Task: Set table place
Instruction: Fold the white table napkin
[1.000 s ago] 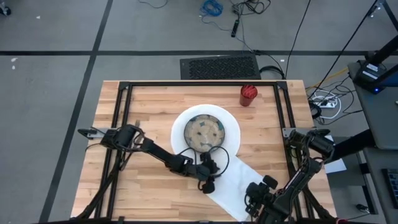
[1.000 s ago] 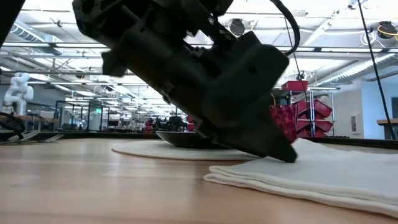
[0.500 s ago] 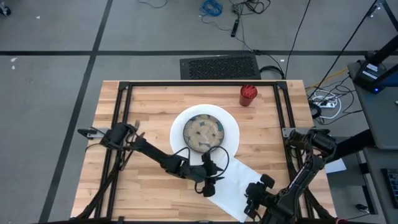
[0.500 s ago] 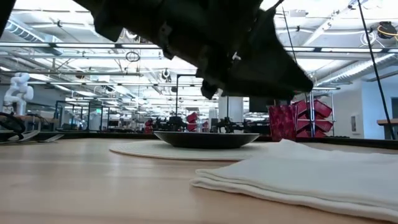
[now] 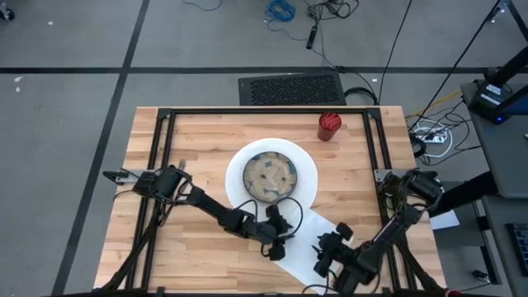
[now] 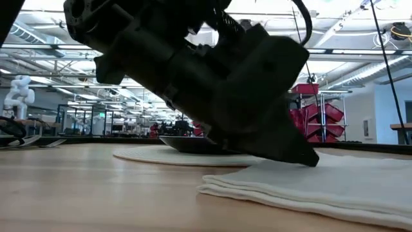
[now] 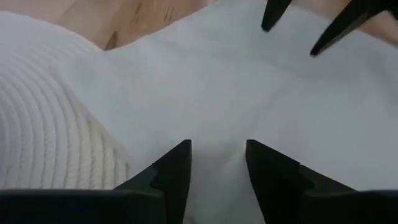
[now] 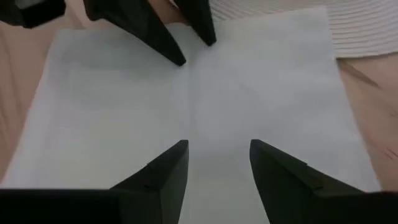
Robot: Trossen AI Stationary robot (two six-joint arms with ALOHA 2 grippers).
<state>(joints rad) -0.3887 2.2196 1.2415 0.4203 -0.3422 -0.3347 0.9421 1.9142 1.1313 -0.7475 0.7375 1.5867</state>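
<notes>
We see the table (image 5: pixel 190 132), light wood planks in a black frame, lying under both arms and carrying everything named here. Starting at the left, the left gripper (image 5: pixel 279 245) reaches in low from the table's left side, its tips down at the near-left edge of a folded white napkin (image 5: pixel 307 247). In its wrist view its two dark fingers (image 7: pixel 176 163) stand a little apart with only white cloth showing between them, so we read them as spread and pinching nothing. Just beyond this gripper, toward the table's far side, a round white placemat (image 5: pixel 307 177) holds a dark plate (image 5: pixel 271 175); the napkin's far corner touches the mat. Further right, the right gripper (image 5: pixel 323 257) hovers over the napkin's middle, facing the left one across the cloth. Its fingers (image 8: pixel 168 167) are likewise parted over bare napkin. Well beyond it, near the far-right corner, stands a red cup (image 5: pixel 329 126).
</notes>
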